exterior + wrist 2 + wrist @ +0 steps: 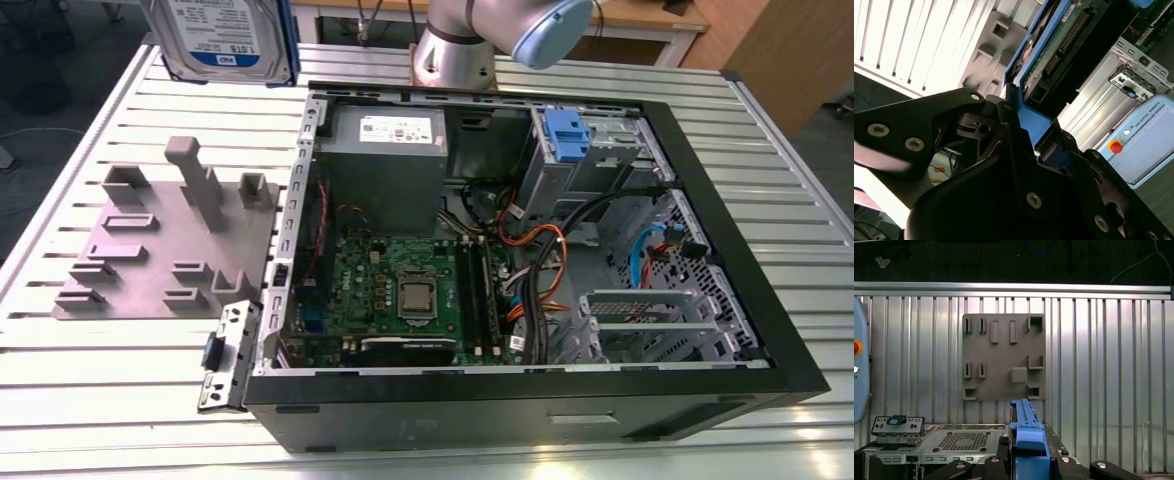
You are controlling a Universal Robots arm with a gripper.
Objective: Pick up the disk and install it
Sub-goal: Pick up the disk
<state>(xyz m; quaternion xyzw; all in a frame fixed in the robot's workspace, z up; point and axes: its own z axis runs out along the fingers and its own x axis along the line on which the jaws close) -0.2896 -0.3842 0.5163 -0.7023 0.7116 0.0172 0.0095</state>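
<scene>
The disk (220, 38), silver with a white-and-blue label and blue rails, hangs high above the table's far corner on the exterior view's left, clear of the open computer case (787, 330). In the second wrist view my gripper (1024, 125) is shut on the disk (1054, 47), whose green circuit-board underside and blue rail run out between the black fingers (1009, 140). The first wrist view has the disk (1026, 432) edge-on as a blue strip in the gripper (1028, 460), above the grey fixture plate (1004, 357). The case's metal drive cage carries a blue latch (567, 140).
The grey fixture plate (160, 250) with upright pegs lies on the slatted metal table (107, 400) beside the case, on the exterior view's left. A small metal bracket (227, 355) lies by the case's near corner. The arm's base (454, 55) stands behind the case. A teach pendant (1149, 135) lies nearby.
</scene>
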